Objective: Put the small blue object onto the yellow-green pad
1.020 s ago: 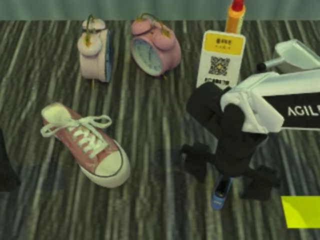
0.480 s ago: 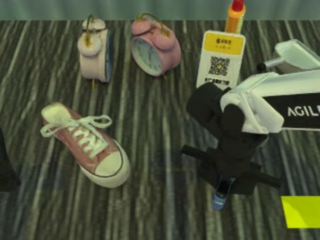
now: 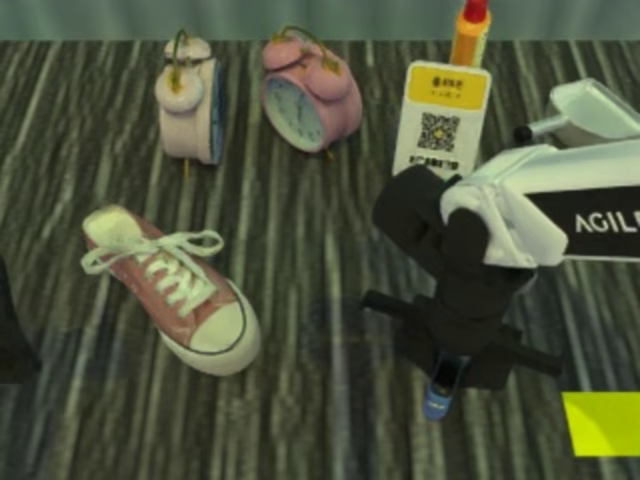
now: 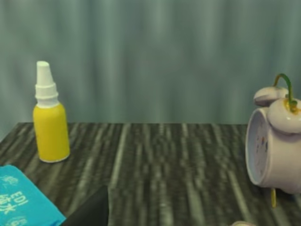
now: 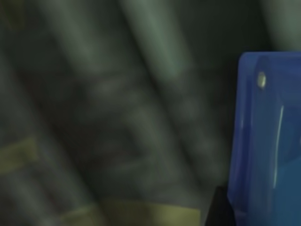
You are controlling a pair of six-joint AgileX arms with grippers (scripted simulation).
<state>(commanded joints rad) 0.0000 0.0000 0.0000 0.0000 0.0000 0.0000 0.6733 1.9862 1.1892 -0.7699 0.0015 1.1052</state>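
The small blue object [image 3: 440,393], a narrow blue gadget with a dark centre, lies on the striped table toward the front right. Only its near end shows below my right gripper [image 3: 452,358], which stands straight over it, shut on it from both sides. The right wrist view shows its blue shell [image 5: 268,141] very close. The yellow-green pad [image 3: 603,424] lies flat at the front right corner, to the right of the gadget and apart from it. My left arm [image 3: 10,340] stays parked at the table's left edge.
A pink sneaker [image 3: 170,285] lies at the front left. At the back stand a white alarm clock [image 3: 190,100], a pink alarm clock [image 3: 308,90], a white QR sign [image 3: 442,118] and an orange bottle [image 3: 470,28]. The left wrist view shows a yellow bottle [image 4: 49,125].
Over the last second my right gripper's fingers have drawn in from wide apart and closed on the small blue object. In the last half second nothing has moved.
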